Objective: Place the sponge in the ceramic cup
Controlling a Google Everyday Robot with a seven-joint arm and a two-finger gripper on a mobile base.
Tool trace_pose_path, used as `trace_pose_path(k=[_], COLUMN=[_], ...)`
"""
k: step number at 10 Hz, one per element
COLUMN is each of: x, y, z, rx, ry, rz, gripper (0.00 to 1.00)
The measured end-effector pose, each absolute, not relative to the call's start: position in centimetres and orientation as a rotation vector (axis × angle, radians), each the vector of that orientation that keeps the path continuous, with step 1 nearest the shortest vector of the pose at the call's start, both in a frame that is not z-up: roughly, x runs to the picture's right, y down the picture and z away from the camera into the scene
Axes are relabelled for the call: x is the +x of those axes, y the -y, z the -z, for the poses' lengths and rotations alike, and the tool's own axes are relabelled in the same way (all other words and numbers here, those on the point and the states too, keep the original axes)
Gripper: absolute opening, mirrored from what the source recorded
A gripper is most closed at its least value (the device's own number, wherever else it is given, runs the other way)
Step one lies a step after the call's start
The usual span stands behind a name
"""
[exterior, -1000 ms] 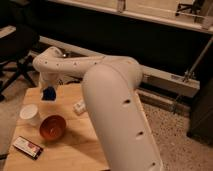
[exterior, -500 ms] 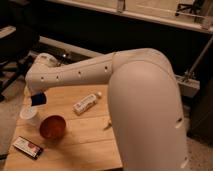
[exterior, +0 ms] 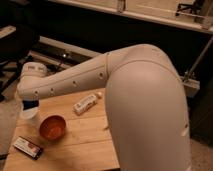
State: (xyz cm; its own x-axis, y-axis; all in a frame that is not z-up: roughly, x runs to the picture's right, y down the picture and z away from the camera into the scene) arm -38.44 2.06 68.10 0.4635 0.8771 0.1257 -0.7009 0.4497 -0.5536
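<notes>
Since half a second ago the wrist has swung further left and higher, carrying the dark-blue rectangular sponge (exterior: 31, 105) from beside the cup to just over its mouth.

Nearest the camera, the bulky white plastic robot arm (exterior: 147, 105) covers the right half of the view. Its rounded elbow is in front and its forearm reaches left across the light wooden plank table (exterior: 85, 142). At the table's front left corner lies a flat black-and-white box with a red edge (exterior: 28, 147), set at an angle to the table edge. Just behind it, and not touching it, a round red-orange bowl (exterior: 52, 127) stands upright.

Behind and left of the bowl, at the table's left edge, sits the small plain white ceramic cup (exterior: 28, 115); only its lower part shows below the sponge. The gripper (exterior: 31, 103) hangs under the wrist directly over the cup. Its fingers are mostly hidden by the wrist housing, but they are closed on the sponge, which hangs between them — whether the sponge already touches the cup's rim cannot be told.

Further back, toward the middle of the table, a small white bottle (exterior: 86, 103) lies on its side, well apart from the bowl. Beyond the table are a pale horizontal rail (exterior: 65, 50) low down and a dark counter front (exterior: 150, 35), with a dark chair (exterior: 15, 42) at the far left.
</notes>
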Motion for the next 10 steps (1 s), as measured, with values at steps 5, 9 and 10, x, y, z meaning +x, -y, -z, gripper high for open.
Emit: trace_pose_path(k=[5,9,10], x=[-41.6,-42.7,-42.8], y=[-3.2,-4.0,-4.5], z=[-71.2,-75.1,-75.6], rx=[-0.397,-0.382,-0.390], ry=[0.388,0.333,0.324], rz=[-0.980,-0.988,-0.987], gripper=[0.00,0.00,0.00])
